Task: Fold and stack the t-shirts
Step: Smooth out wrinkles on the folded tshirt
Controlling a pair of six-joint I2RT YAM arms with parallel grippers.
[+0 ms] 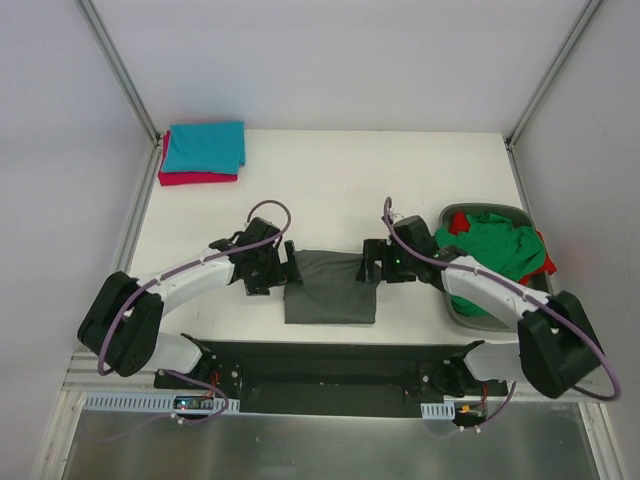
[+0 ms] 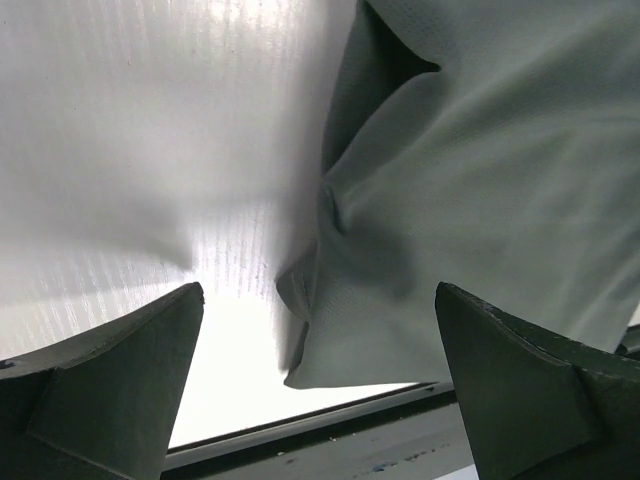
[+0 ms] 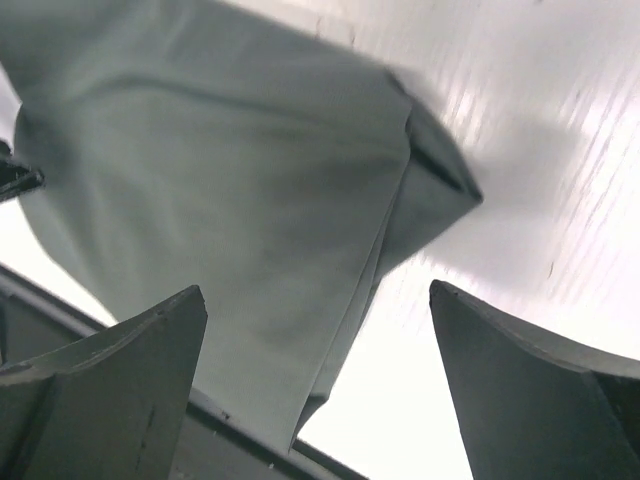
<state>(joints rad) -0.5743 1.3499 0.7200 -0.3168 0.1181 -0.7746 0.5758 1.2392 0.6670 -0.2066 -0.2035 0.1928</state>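
Near edge, centre: dark grey t-shirt [image 1: 330, 290] lies flat on the worktop [image 1: 330, 190], already down to a rough rectangle, its front hem close to the worktop's near edge.

Left gripper [image 1: 288, 268] sits at the shirt's left edge, jaws wide, nothing between them. Its wrist view shows a small bunched corner of cloth just ahead of the fingers [image 2: 150, 370], not yet touched as far as I can tell.

Right gripper [image 1: 368, 264] sits at the shirt's right edge, jaws likewise wide and empty. Its wrist view shows a layered fold coming to a point beyond the fingers [image 3: 520, 380].

Right side, a little farther: dark tub [image 1: 480, 208] holding the green t-shirt [image 1: 495, 250] in a heap, with the red t-shirt [image 1: 458, 224] showing at the rim beneath it.

Far-left corner: teal t-shirt [image 1: 205, 147] folded on top of the crimson-pink t-shirt [image 1: 195, 178], 2 done and stacked.

Judgement: step in hand is shirt 3 of 5, mid-fold or just short of the carry (cannot tell which from the shape alone).

Next move calls for the right gripper alone to close at its own side edge while the left stays open. The bunched left corner could slip free and spoil the fold. The stack lies well away, far-left, so the right arm's reach will be the limit on any 2-arm carry.
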